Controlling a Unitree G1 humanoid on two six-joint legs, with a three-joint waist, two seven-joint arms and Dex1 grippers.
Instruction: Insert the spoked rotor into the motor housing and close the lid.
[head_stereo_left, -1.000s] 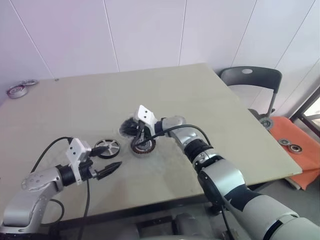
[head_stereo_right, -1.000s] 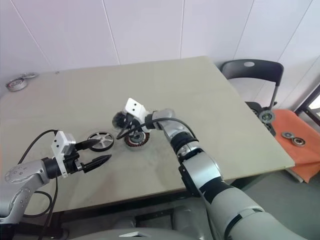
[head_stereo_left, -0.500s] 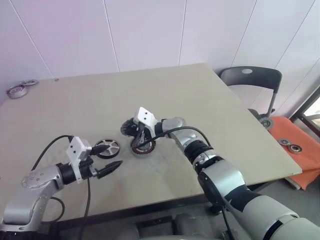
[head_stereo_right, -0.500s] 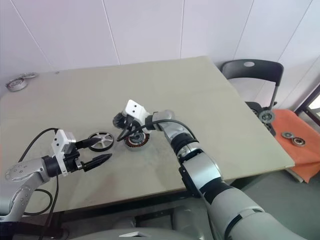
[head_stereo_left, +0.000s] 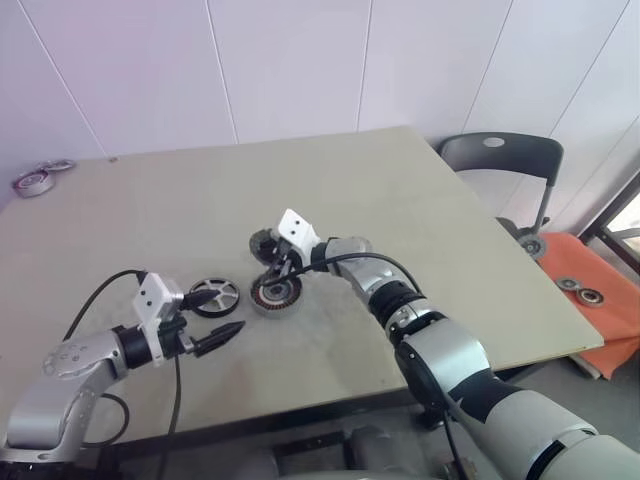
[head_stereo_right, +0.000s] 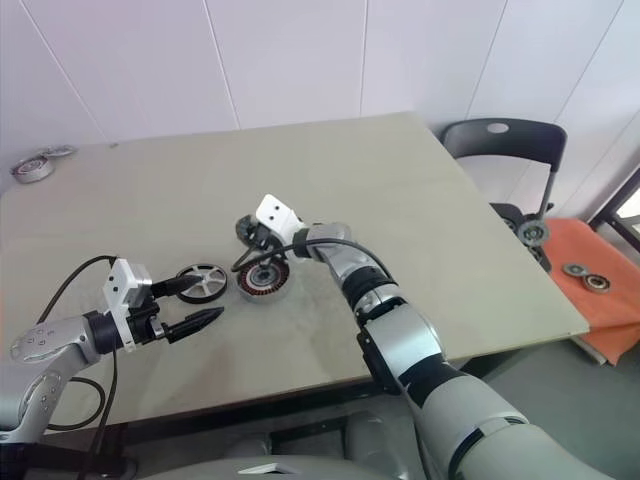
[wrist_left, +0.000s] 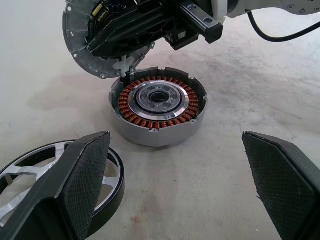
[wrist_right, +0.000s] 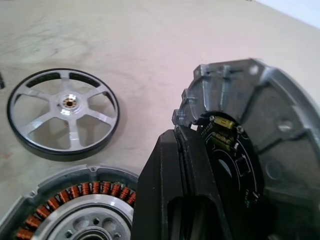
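Motor housing (head_stereo_left: 277, 295) has been nudged twd spoked rotor (head_stereo_left: 216, 296) on table (head_stereo_left: 450, 230); lid (wrist_right: 260, 130) clamped in right gripper (head_stereo_left: 272, 263), circuit board seen in wrist cam; left gripper (head_stereo_left: 215, 321) jaws held apart

Left claw (head_stereo_left: 222, 320) gapes wide at lower left; right claw (head_stereo_left: 272, 262), pinched shut, reaches mid-frame, pointing left.

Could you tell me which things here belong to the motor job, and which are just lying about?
Job:
spoked rotor, flat on the table
motor housing, windings exposed
lid, pinched on edge by the right gripper
left gripper, open and empty

Lying about:
metal rings at the table's far corner
chair
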